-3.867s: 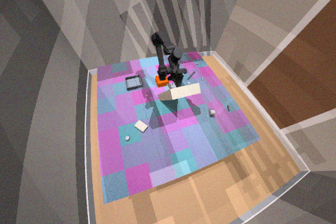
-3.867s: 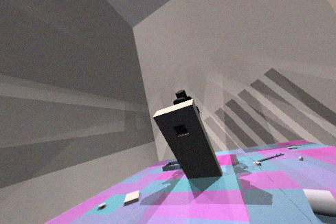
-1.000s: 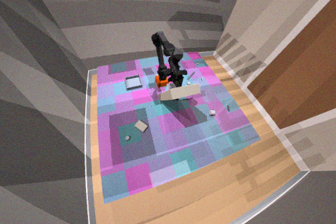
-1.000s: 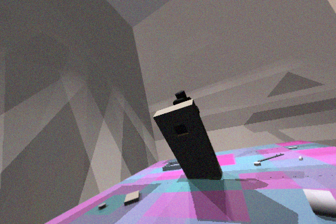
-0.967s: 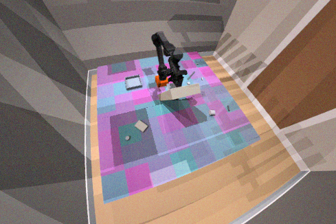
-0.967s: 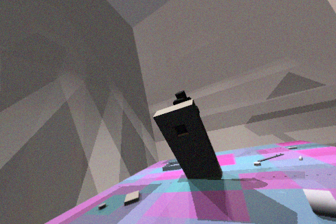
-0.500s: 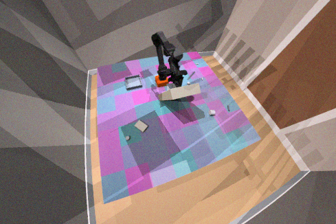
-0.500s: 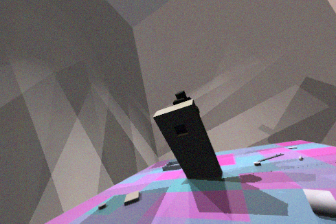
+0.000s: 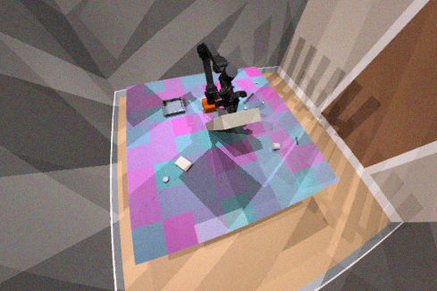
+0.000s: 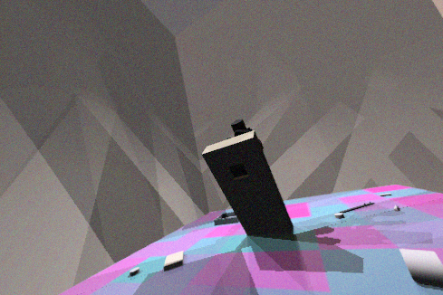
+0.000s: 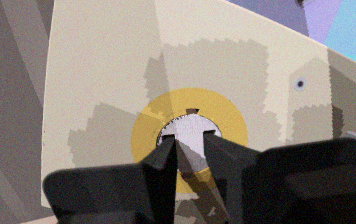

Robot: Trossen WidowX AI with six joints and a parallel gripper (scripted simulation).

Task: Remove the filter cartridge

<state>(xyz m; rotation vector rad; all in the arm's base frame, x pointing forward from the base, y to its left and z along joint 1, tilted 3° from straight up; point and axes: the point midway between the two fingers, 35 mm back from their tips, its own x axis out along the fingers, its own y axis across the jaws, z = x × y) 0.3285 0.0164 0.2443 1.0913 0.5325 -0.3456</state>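
At the panel [image 11: 125,65] face, the cartridge [image 11: 191,131] is seen seated inside its yellow ring [image 11: 227,117], and the gripper [image 11: 190,150] is clenched on it, fingers set into the two slots. The extraction step is judged to be in hand. A pull out of the panel is called for next, then a carry to the tray [image 9: 173,107], at about nine o'clock of the arm in the top view.

Top view, upper middle of the frame: the slim, dark grey jointed robot arm [image 9: 214,67], matte all over, rounded housings at its joints, bright orange block at its foot. Wrist view, lower edge: the black claw [image 11: 190,162], two blocky, wedge-shaped fingers with flat, matte faces.
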